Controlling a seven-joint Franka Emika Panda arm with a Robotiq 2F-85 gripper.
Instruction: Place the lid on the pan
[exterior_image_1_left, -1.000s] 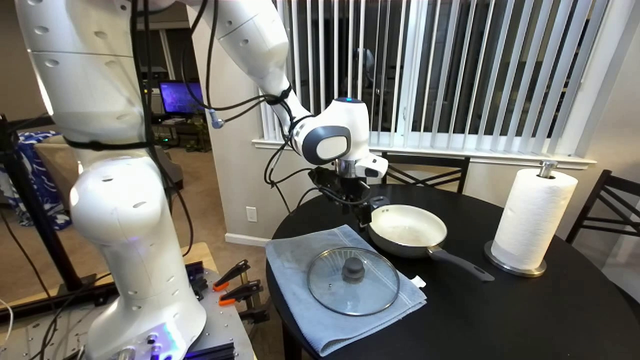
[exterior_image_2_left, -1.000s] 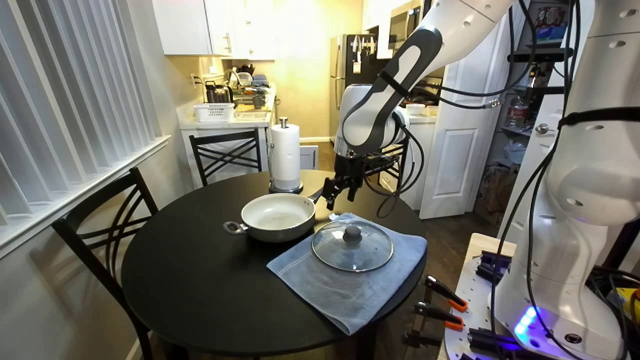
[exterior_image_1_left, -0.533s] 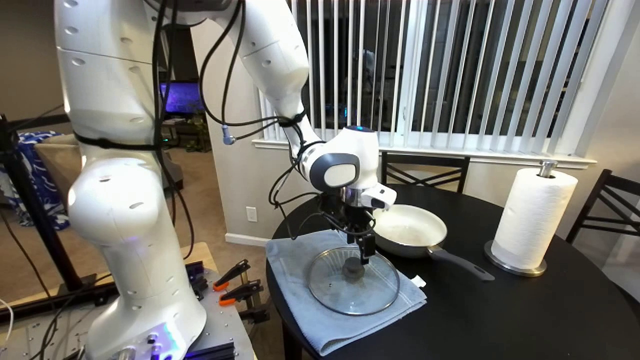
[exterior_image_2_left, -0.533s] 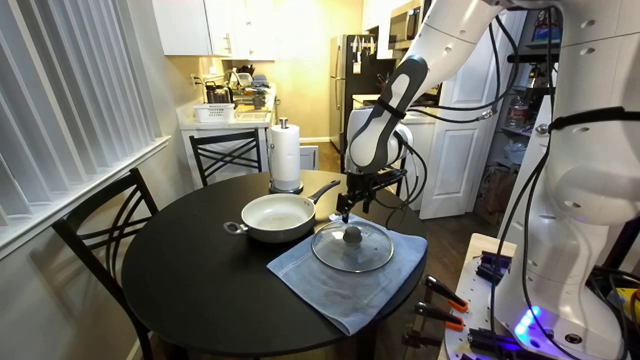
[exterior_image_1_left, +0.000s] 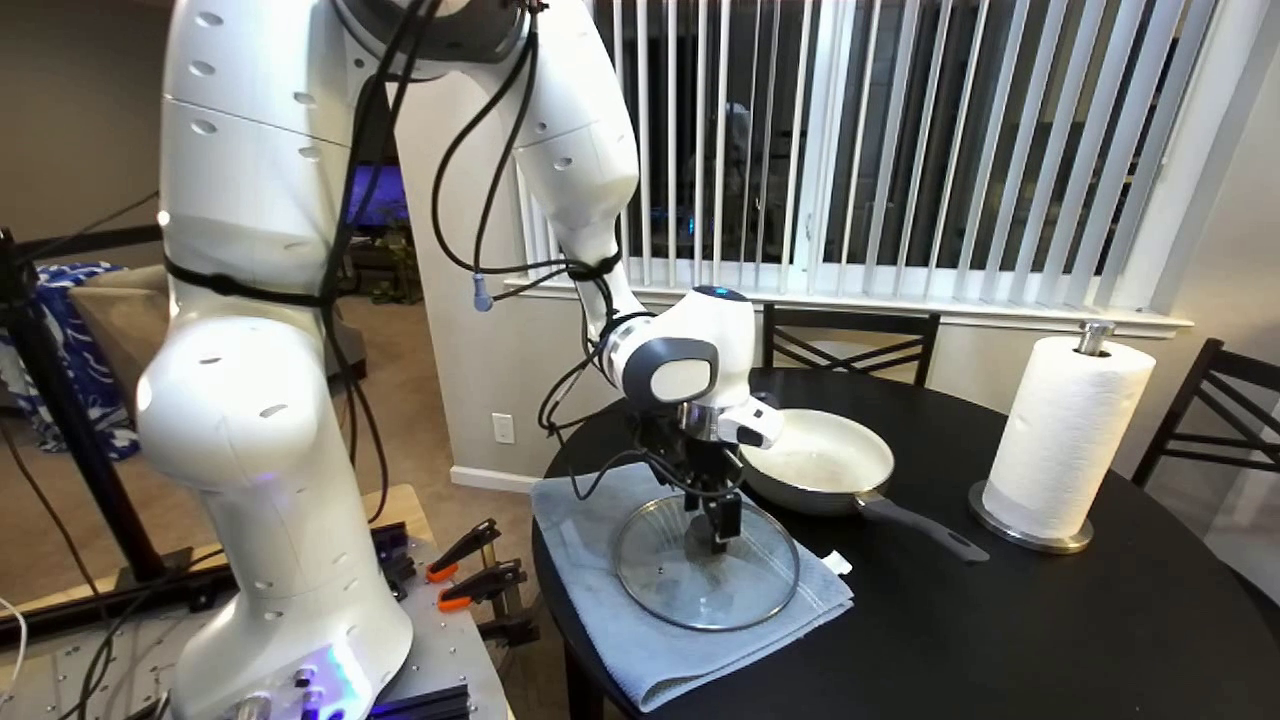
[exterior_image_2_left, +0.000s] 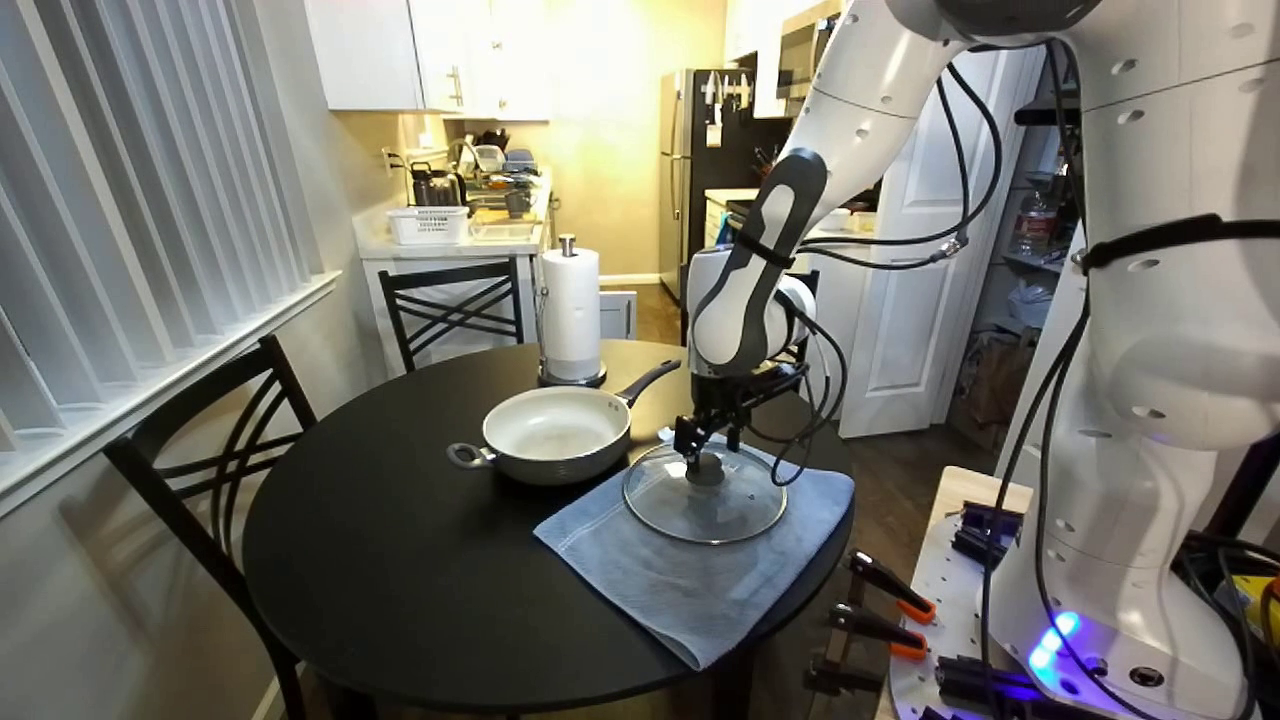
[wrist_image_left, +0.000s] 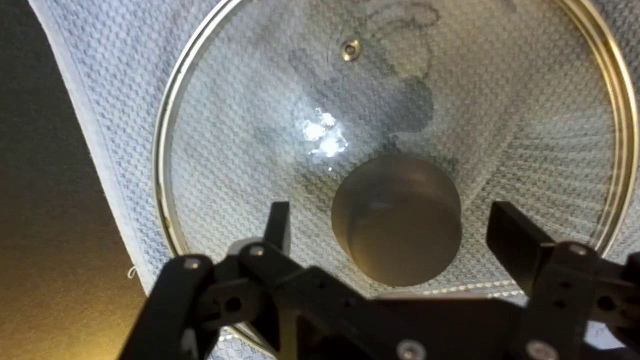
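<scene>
Lid (exterior_image_2_left: 715, 515) flat on the cloth (exterior_image_2_left: 690, 600), knob (wrist_image_left: 400, 230) uppermost, weave showing through the glass. Rim (wrist_image_left: 162, 150) metal: silvery on the left of the wrist view, golden on the right. One small metal-ringed vent (wrist_image_left: 350, 50) in the glass; a bright glare (wrist_image_left: 325, 137) between vent and knob.

Gripper (wrist_image_left: 392, 225) low over the lid, pointing down. Its fingers (wrist_image_left: 278, 225) stand apart, one to each side of the knob, glass visible between knob and each of them in the wrist view. In both exterior views the fingertips are right by the knob; how far they reach below its top, I cannot tell.

Cloth blue-grey, folded, on a round black table (exterior_image_2_left: 400, 600). White tag (exterior_image_1_left: 837, 563) sticks out at its edge.

Pan (exterior_image_2_left: 560, 455) on the table, just beside the cloth, upright, pale inside, darker outside. The lid lies off it. Long dark handle (exterior_image_2_left: 652, 380) to one side, small loop (exterior_image_2_left: 466, 456) on the opposite side. Whether pan and cloth touch, unclear.

Roll (exterior_image_2_left: 572, 315) of white paper towel on a metal stand (exterior_image_1_left: 1035, 535), same table, near the long handle. Black chairs (exterior_image_2_left: 190, 402) round the table.

Arm (exterior_image_1_left: 240, 400) white, black strap (exterior_image_2_left: 1150, 240) about it, blue light (exterior_image_2_left: 1055, 640) glowing at its foot. Foot sits on a metal plate (exterior_image_1_left: 450, 640); dark clamps (exterior_image_2_left: 885, 585) with orange tips at the plate's edge.
</scene>
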